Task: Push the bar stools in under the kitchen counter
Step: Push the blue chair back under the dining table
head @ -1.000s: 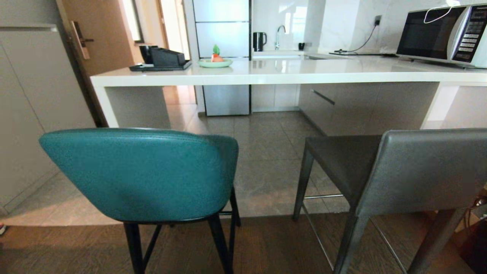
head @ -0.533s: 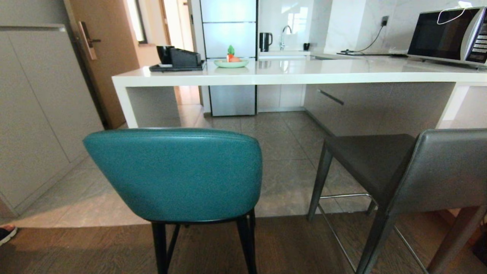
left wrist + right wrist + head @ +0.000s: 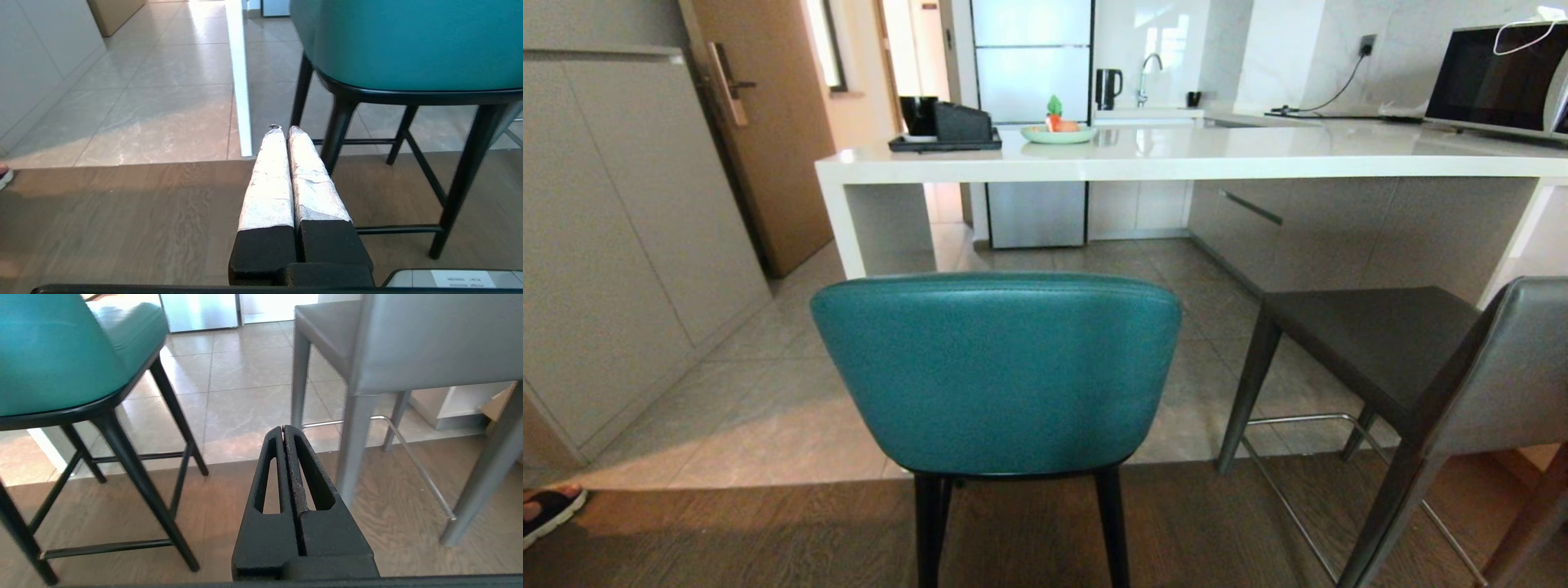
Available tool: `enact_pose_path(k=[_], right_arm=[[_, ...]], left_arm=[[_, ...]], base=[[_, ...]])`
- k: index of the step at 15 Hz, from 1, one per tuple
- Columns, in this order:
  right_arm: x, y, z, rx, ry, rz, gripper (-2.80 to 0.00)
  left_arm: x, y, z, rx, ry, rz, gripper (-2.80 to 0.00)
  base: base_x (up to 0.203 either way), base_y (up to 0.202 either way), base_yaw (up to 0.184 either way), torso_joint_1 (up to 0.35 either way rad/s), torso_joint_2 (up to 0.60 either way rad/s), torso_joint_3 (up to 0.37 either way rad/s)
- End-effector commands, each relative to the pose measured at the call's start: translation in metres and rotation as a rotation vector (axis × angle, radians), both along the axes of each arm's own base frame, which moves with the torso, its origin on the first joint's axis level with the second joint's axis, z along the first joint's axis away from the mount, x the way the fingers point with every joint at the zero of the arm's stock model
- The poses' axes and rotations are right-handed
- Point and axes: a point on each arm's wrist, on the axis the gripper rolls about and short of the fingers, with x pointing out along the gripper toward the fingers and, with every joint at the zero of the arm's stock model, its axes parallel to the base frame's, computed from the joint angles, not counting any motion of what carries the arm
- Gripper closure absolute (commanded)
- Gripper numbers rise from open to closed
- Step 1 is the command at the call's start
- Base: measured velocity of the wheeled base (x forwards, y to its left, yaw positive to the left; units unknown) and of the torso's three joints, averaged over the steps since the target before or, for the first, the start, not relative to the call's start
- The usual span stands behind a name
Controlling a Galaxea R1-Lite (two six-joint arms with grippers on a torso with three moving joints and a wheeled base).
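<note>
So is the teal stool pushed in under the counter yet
Not yet. The teal stool stands upright, with open tiled floor between it and the counter.

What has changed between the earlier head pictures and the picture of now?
The whole scene has slid to the right in the head view, so the camera has moved, not the furniture. The teal stool now sits near the middle and the grey stool runs off the right edge. Both stools remain short of the kitchen counter. Nothing was taken hold of: the left gripper and the right gripper are shut on nothing.
</note>
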Motion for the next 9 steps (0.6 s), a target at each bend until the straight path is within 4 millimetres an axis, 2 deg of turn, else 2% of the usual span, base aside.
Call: enact_pose_path(k=[1,9], right_arm=[[0.0005,0.0,-0.0013,0.0,0.006,0.001,0.0],[0.0005,0.0,-0.0011,0.0,0.005,0.001,0.0]], left_arm=[[0.0001,0.0,0.0,0.001,0.002,0.001,0.0],[0.0001,0.0,0.0,-0.003,0.002,0.002,0.0]], base=[[0.0,0.065,0.005,0.003,0.01,-0.005],[0.0,0.0,0.0,0.0,0.0,0.0]])
